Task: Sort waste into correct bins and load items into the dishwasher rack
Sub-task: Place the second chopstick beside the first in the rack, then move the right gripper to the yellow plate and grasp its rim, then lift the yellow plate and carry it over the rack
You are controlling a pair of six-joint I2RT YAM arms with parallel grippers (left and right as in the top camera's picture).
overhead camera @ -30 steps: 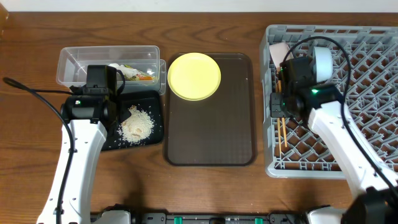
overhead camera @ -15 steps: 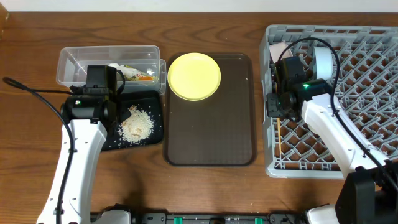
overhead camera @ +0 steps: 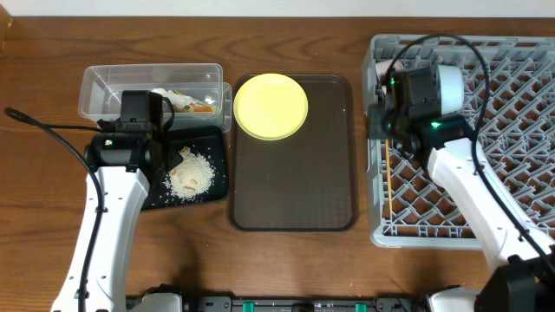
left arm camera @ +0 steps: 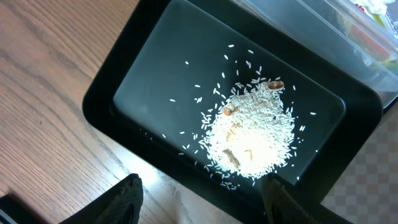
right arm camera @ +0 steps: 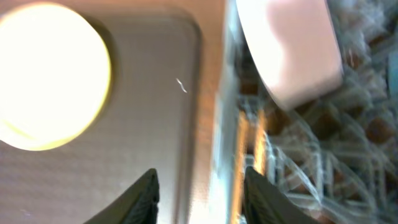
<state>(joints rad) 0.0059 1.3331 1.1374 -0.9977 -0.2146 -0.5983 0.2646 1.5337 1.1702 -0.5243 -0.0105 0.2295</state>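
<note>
On the wooden bench point(overhead camera: 52, 199), a dark brown serving tray point(overhead camera: 290, 182) sits between the two bins on the left and the grey dishwasher rack point(overhead camera: 520, 139) on the right. A yellow plate point(overhead camera: 270, 106) lies on the tray's far end, and nothing covers it.

The clear tub point(overhead camera: 104, 87) holds the crumpled scrap point(overhead camera: 186, 101) with its green and orange bits. The left arm's wrist hides part of the tub's near wall. Just in front of the tub, the black tray point(overhead camera: 218, 178) holds the heap of rice point(overhead camera: 191, 175).

Chopsticks point(overhead camera: 388, 178) lie inside the rack along its left wall. A pink bowl point(overhead camera: 388, 71) is tucked into the far left corner, and the right arm and its cable cover much of it from overhead.

The left wrist view adds what the overhead view cannot resolve. A few brown bits are mixed into the rice, and stray grains are scattered across the tray floor. The left fingers point(left arm camera: 121, 200) are spread apart and empty, just off the tray's near rim.

The right wrist view is blurred. It shows the right fingers point(right arm camera: 134, 199) parted with nothing between them, hanging over the strip where the brown tray meets the rack wall. The plate is to one side and the bowl to the other.
</note>
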